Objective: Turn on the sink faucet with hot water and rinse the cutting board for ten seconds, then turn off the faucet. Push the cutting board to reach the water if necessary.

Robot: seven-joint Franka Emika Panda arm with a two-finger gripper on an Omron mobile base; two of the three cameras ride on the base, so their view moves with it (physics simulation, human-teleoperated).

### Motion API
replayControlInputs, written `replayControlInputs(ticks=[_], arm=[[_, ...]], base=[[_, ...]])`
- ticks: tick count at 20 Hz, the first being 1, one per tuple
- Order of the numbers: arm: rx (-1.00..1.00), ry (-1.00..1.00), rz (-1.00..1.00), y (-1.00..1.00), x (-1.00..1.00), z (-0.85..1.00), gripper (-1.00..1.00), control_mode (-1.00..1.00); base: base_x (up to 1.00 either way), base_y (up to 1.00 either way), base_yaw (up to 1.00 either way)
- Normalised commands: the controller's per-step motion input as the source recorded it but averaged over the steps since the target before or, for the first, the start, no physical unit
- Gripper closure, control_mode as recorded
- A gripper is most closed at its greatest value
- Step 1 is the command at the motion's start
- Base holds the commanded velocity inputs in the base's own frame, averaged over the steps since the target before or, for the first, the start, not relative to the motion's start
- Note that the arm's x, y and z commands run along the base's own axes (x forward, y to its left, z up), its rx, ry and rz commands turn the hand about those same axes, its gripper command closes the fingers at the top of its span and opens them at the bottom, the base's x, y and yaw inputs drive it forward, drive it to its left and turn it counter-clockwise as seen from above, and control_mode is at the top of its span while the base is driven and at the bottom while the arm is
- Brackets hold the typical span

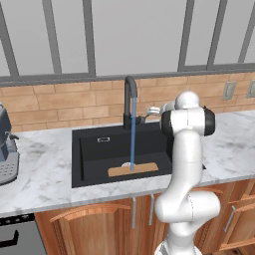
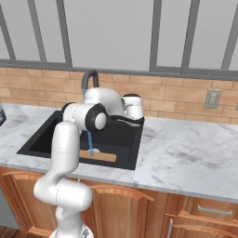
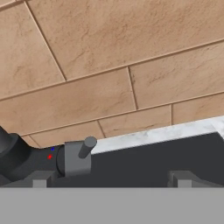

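One white robot arm reaches over a marble counter (image 1: 45, 174) toward the back of one black sink (image 1: 89, 164). Its gripper (image 3: 111, 179) sits low beside the base of the one sink faucet (image 1: 130, 97), and its two fingertips (image 3: 40, 180) stand wide apart, released, with nothing between them. In the hand view, the faucet's single small lever handle (image 3: 86, 147) rises just above and inside the left fingertip, not touching either one; one red dot and one blue dot mark the faucet base beside it. A tan brick wall (image 3: 109, 65) lies straight ahead of the jaws, beyond a strip of marble.

One thin blue stream of water (image 1: 133, 134) falls straight from the spout, beside the gripper. It lands on the one cutting board (image 1: 133, 170), a flat tan board lying on the sink floor near the front wall, well apart from the gripper. A round drain peeks out just behind the board. Two wall outlets (image 1: 229, 90) sit on the brick to the right of the sink.
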Motion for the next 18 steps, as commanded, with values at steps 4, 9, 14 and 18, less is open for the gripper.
replayControlInputs(ticks=[4, 9, 14, 18], arm=[[0.00, 0.00, 0.00, 0.00, 0.00, 0.00, -1.00, -1.00], [0.00, 0.00, 0.00, 0.00, 0.00, 0.00, -1.00, -1.00], [0.00, 0.00, 0.00, 0.00, 0.00, 0.00, -1.00, -1.00], [0.00, 0.00, 0.00, 0.00, 0.00, 0.00, -1.00, -1.00]], base=[[0.00, 0.00, 0.00], [0.00, 0.00, 0.00], [0.00, 0.00, 0.00], [0.00, 0.00, 0.00]])
